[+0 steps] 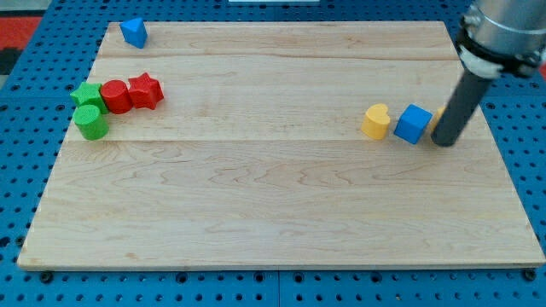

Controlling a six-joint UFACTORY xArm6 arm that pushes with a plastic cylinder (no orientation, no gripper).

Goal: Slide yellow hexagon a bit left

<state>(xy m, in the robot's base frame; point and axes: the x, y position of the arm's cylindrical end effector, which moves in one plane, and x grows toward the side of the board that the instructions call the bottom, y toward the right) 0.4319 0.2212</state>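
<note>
My tip [444,141] rests on the wooden board [273,205] at the view's right. A sliver of a yellow block [436,116] shows just left of the rod. The rod hides most of it, so I cannot make out its shape. A blue cube [414,124] sits directly left of that sliver and of my tip, touching or nearly touching them. A yellow block with a rounded, heart-like shape [375,121] lies left of the blue cube, a small gap apart.
At the view's left a green star [86,94], a green cylinder [91,124], a red cylinder [115,96] and a red star [146,89] form a cluster. A blue block [133,32] sits at the top left corner.
</note>
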